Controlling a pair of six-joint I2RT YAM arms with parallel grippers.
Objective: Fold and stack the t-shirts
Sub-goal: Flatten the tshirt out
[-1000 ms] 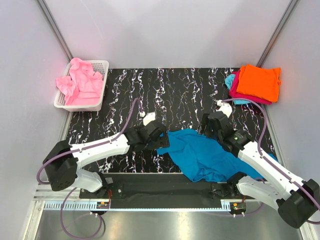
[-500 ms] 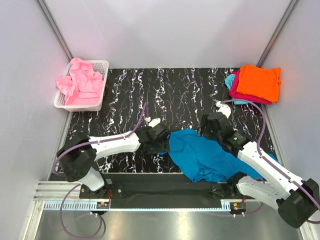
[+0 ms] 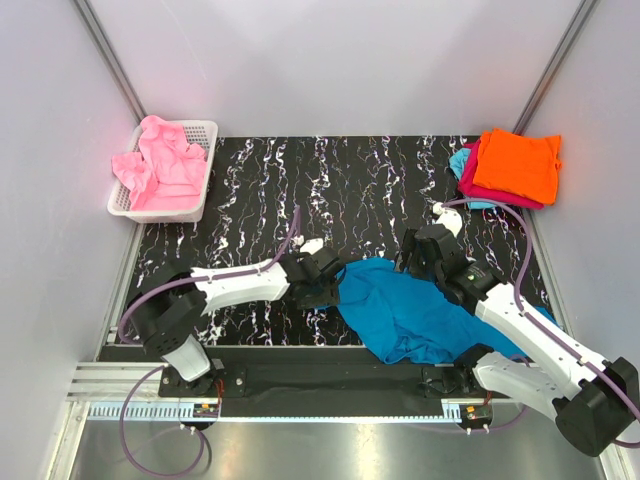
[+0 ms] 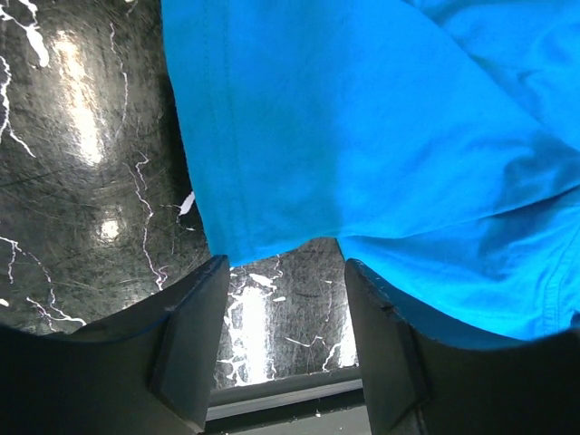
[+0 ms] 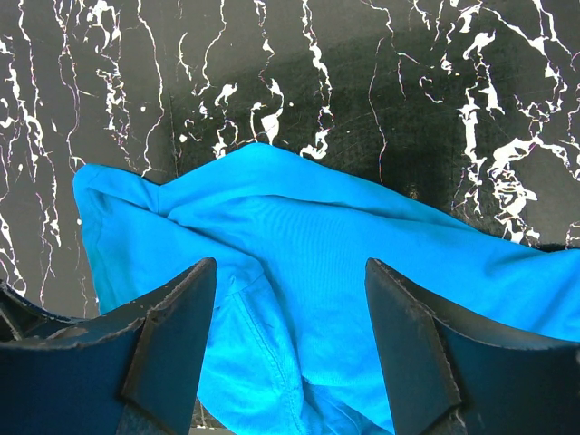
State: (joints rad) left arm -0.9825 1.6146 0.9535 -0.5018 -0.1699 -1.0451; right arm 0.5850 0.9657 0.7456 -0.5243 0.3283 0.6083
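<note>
Teal-blue t-shirt (image 3: 420,310) lies crumpled; left fingers (image 4: 190,344) have reached its edge, narrower yet seemingly empty, right fingers (image 5: 172,335) wide open.

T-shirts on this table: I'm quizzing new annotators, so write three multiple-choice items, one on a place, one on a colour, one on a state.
1. Where is the white basket? A far left; B far right; C between the arms.
2. What colour tops the far-right stack? A pink; B orange; C teal.
3. The right tool is: A shut on the basket; B shut on the stack; C open over the teal shirt.
Answers: 1 A, it sits at the far-left corner; 2 B, orange cloth lies uppermost; 3 C, its jaws stand apart with teal cloth below.
</note>
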